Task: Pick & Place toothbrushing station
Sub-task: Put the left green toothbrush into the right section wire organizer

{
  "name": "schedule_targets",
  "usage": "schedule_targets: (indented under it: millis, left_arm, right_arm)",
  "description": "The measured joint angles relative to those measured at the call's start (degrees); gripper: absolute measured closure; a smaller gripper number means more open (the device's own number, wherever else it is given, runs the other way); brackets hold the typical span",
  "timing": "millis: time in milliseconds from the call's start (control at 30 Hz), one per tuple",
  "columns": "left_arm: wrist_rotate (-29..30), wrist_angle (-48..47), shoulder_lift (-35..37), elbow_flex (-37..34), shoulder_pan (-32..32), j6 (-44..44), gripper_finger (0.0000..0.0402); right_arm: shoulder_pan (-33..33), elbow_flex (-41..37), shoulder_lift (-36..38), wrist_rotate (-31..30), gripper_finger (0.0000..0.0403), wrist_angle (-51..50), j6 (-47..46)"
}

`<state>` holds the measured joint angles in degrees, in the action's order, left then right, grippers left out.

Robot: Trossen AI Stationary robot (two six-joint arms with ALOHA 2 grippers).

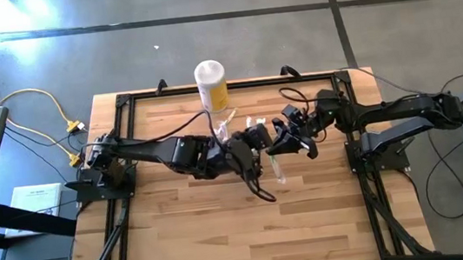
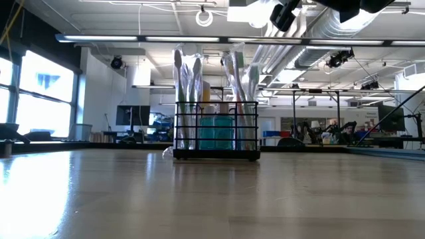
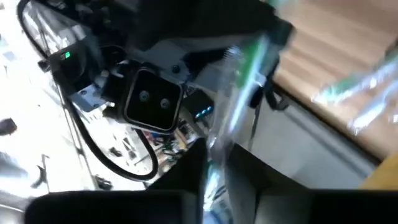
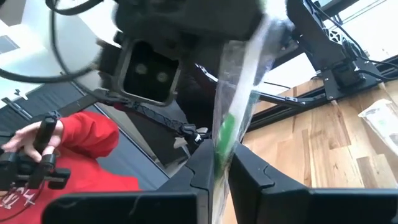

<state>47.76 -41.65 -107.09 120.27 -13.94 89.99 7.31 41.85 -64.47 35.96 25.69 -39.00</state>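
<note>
Two arms meet over table (image 1: 191, 239) centre, wrists raised. Canister (image 1: 210, 83) stands at far edge. Caddy (image 2: 216, 136), upright, holding wrapped brushes, sits on table beneath tools, nearer left arm. Left tool (image 3: 214, 186) clamped on wrapped toothbrush (image 3: 239, 93); right tool (image 4: 217, 171) clamped on the same wrapped brush (image 4: 227, 134). Both long axes point mostly sideways; caddy lies below.

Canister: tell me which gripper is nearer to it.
Left. The left gripper is over the table's middle, just off the canister; the right gripper is beside it, farther out on the side away from the canister.
</note>
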Motion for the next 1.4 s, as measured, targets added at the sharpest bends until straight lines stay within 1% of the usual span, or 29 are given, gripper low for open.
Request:
schedule_targets:
  millis: [133, 267, 367, 467, 600, 700, 733, 800, 900, 933, 1000, 1067, 1100, 1200, 1300, 1400]
  left_arm:
    - [-2.8, 0.4, 0.0, 0.0, 0.0, -8.1, 0.0306]
    - [-3.7, 1.2, 0.0, -0.1, 0.0, -10.6, 0.0249]
    - [-3.7, 0.9, 0.4, 0.2, -0.1, -13.1, 0.022]
    - [-2.3, 0.3, 0.8, 1.3, -0.5, -17.2, 0.0204]
    - [-0.4, -2.0, 2.6, 3.7, -1.5, -25.3, 0.0198]
    - [0.1, -5.1, 5.0, 5.0, -1.3, -34.5, 0.0198]
    - [-1.0, -7.2, 6.0, 5.0, -1.2, -38.6, 0.0198]
    - [-5.7, -9.5, 7.4, 4.9, 0.3, -46.7, 0.0198]
    - [-19.6, -12.0, 9.6, 4.7, 3.5, -60.7, 0.0198]
    - [-25.0, -11.1, 9.8, 4.8, 5.0, -64.9, 0.0198]
    - [-33.8, -11.0, 10.0, 4.9, 8.0, -70.7, 0.0198]
    - [-40.5, -11.2, 9.6, 4.8, 10.6, -74.4, 0.0197]
    - [-43.1, -10.3, 9.1, 4.8, 11.8, -76.6, 0.0197]
    - [-48.2, -9.3, 7.6, 4.8, 14.9, -83.1, 0.0197]
    - [-51.6, -7.7, 6.6, 4.7, 17.1, -85.1, 0.0197]
    - [-54.2, -3.7, 5.8, 4.3, 18.3, -86.3, 0.0197]
  right_arm:
    - [0.0, 0.0, 0.0, -0.1, 0.0382, -0.1, 0.8]
    - [0.0, 0.0, 0.0, -0.1, 0.0382, -0.1, 2.6]
    - [0.0, 0.0, 0.1, -1.3, 0.0384, -0.1, 4.3]
    - [0.0, 0.0, 0.6, -3.2, 0.0388, -0.2, 7.2]
    - [0.7, 0.1, 3.6, -6.6, 0.039, -2.5, 12.4]
    - [0.6, 0.1, 6.5, -11.2, 0.039, -5.5, 16.9]
    - [0.6, 0.1, 7.5, -12.6, 0.039, -6.4, 18.5]
    - [0.5, 0.1, 8.9, -14.7, 0.039, -6.5, 21.7]
    - [0.1, 0.1, 10.1, -17.5, 0.039, -7.6, 24.6]
    - [0.0, 0.1, 10.1, -17.9, 0.039, -7.7, 25.3]
    - [0.0, 0.0, 9.9, -18.2, 0.0391, -8.2, 25.6]
    - [0.1, 0.0, 9.8, -18.6, 0.0391, -8.1, 25.7]
    - [0.0, 0.0, 9.7, -19.1, 0.0391, -8.1, 25.8]
    - [-0.7, 0.0, 9.3, -19.9, 0.0391, -9.0, 26.3]
    - [-1.6, 0.0, 9.4, -21.3, 0.0391, -8.9, 27.5]
    - [-2.4, 0.0, 9.4, -22.4, 0.0391, -9.2, 28.5]
